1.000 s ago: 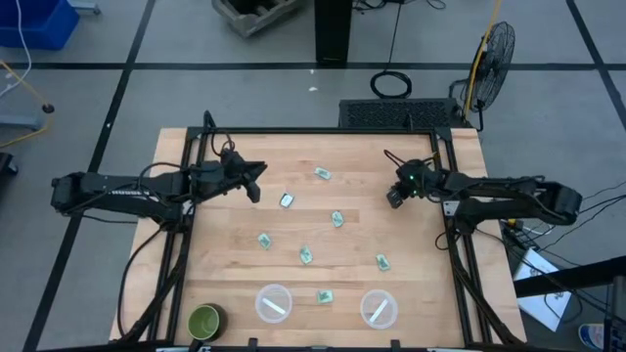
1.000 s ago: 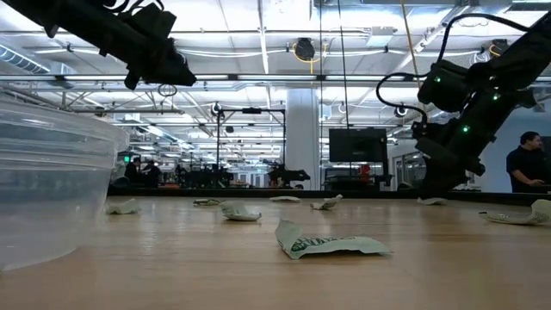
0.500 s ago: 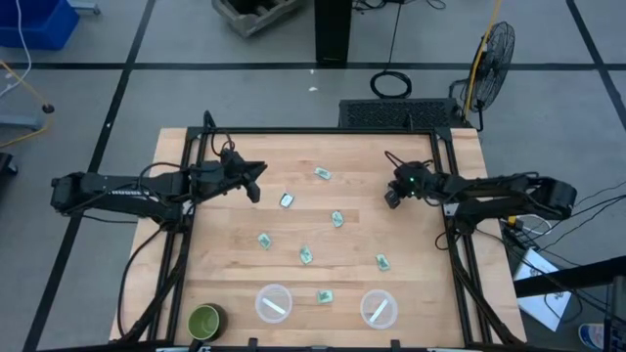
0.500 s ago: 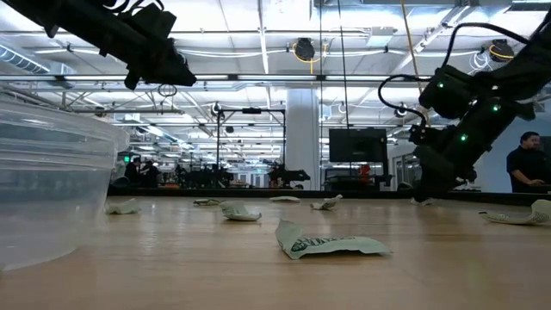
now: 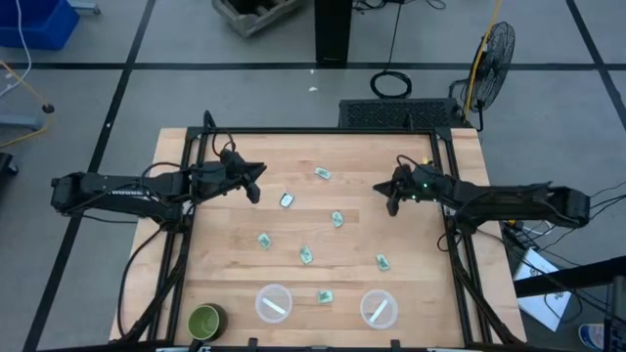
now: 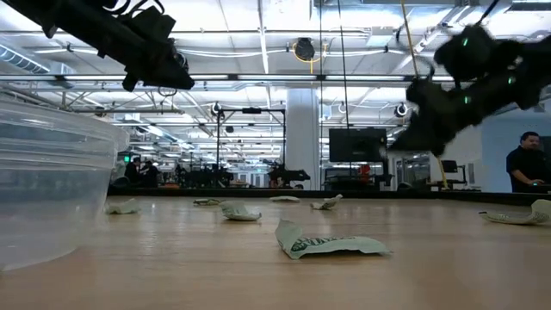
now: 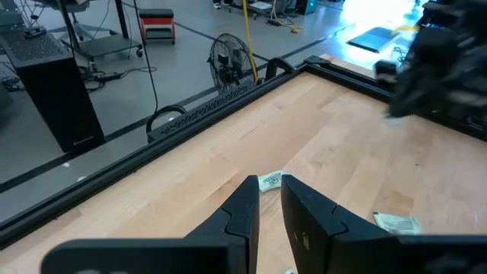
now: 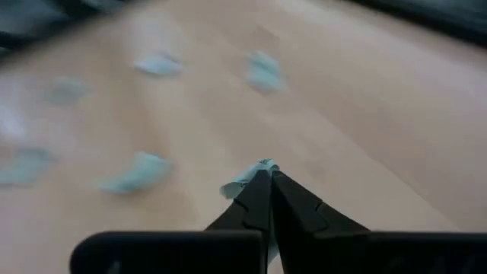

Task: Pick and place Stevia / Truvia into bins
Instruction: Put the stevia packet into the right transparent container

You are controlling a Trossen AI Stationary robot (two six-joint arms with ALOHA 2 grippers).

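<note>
Several pale green Stevia packets lie on the wooden table, among them one at the back, one in the middle and one between the bins. The two translucent bins stand at the front edge, each with a white stick inside. My right gripper hangs above the table's right middle, shut on a packet pinched at its fingertips. My left gripper is raised over the back left, empty, its fingers almost together.
A green cup stands at the front left corner. A black frame edges the table. In the low view, the near bin's wall fills the left and a person stands far behind on the right.
My right gripper has lifted from the table surface and swung slightly toward the left. The left arm has not moved.
</note>
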